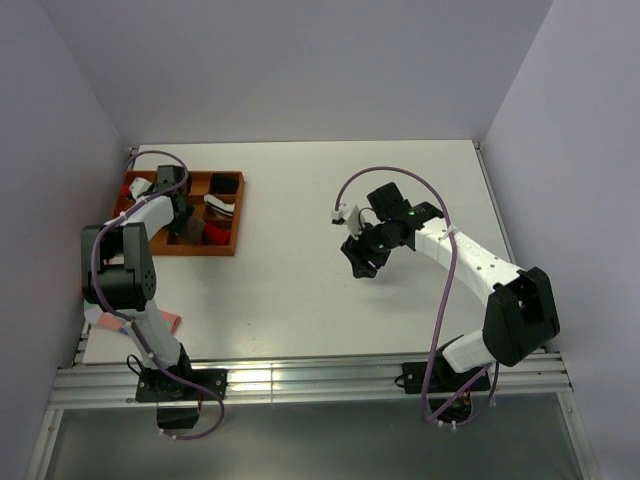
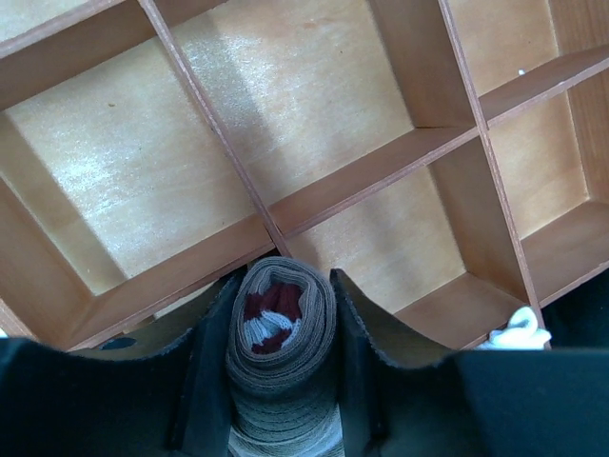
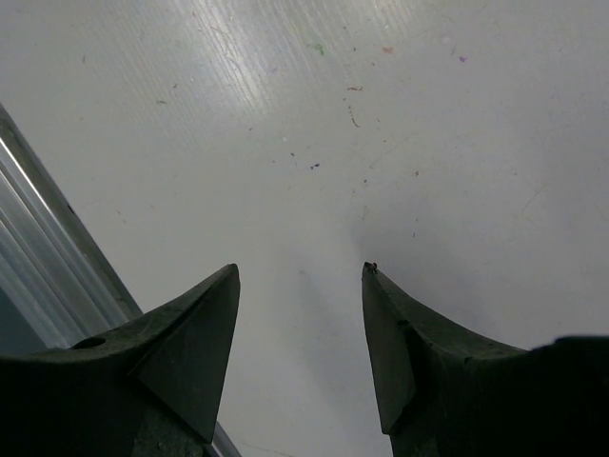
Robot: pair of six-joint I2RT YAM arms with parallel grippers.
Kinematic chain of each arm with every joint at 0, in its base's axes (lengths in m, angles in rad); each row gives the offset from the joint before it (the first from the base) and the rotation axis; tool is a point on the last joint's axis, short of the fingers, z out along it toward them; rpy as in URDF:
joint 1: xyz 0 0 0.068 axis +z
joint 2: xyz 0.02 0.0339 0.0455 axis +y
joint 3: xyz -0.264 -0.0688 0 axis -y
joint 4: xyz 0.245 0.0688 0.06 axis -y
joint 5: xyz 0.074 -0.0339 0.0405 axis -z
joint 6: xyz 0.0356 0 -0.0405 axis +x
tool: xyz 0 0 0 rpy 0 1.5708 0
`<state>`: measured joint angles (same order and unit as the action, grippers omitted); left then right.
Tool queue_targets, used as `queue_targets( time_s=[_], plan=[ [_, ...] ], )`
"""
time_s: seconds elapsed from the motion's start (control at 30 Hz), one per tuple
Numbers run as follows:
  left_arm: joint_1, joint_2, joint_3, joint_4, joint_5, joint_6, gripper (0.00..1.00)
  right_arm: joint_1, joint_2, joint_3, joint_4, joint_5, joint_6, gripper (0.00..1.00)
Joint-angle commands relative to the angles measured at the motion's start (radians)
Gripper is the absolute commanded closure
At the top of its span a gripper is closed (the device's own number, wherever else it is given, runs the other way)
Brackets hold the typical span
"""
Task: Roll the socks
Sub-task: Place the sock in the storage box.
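White matte tabletop [image 1: 300,300] boxed in by pale lilac walls [image 1: 300,60], with a reddish-brown wooden compartment tray [image 1: 200,251] at the upper left of the top view. Grey ribbed fabric sock [image 2: 285,367] is wound into a tight spiral roll. The outer layers are grey, the core shows maroon and white stripes, and paler grey ribbing runs off the bottom edge of the left wrist frame. Any print on the arm casings is too small to read. Left gripper [image 2: 284,278] is closed part-way on the sock: its black fingers [image 2: 357,324] press against both sides of the roll, which fills the gap and pokes out past the fingertips toward the tray. The roll sits at lower centre of the left wrist frame, over a crossing of thin wooden dividers [image 2: 362,176]; cannot tell which compartment it is over or whether it touches the tray floor. Small white fabric bit [image 2: 519,331] shows at the lower right of that frame. In the top view, dark, white and red bundles [image 1: 215,232] lie in the tray, too small to identify. Right gripper [image 1: 360,262] is at centre right of the top view, well apart from tray and sock, with its jaws spread wide over bare tabletop.
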<state>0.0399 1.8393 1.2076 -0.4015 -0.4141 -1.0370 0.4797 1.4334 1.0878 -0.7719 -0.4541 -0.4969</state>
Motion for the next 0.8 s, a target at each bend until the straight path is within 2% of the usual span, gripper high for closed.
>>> queue_targets(
  time_s=[0.0,0.2,0.47,0.77],
  plan=[
    [-0.002,-0.005,-0.083,-0.154,0.052,0.113,0.56,-0.004,0.012,0.043,-0.009,-0.009,-0.015,0.38],
    [0.0,-0.023,-0.089,-0.137,0.083,0.169,0.54,-0.004,0.027,0.044,-0.01,-0.011,-0.02,0.38],
    [0.003,-0.09,-0.122,-0.068,0.15,0.209,0.45,-0.003,0.027,0.043,-0.015,-0.011,-0.032,0.38],
    [0.006,-0.118,-0.094,-0.094,0.118,0.232,0.4,-0.004,0.038,0.044,-0.013,-0.014,-0.042,0.38]
  ],
)
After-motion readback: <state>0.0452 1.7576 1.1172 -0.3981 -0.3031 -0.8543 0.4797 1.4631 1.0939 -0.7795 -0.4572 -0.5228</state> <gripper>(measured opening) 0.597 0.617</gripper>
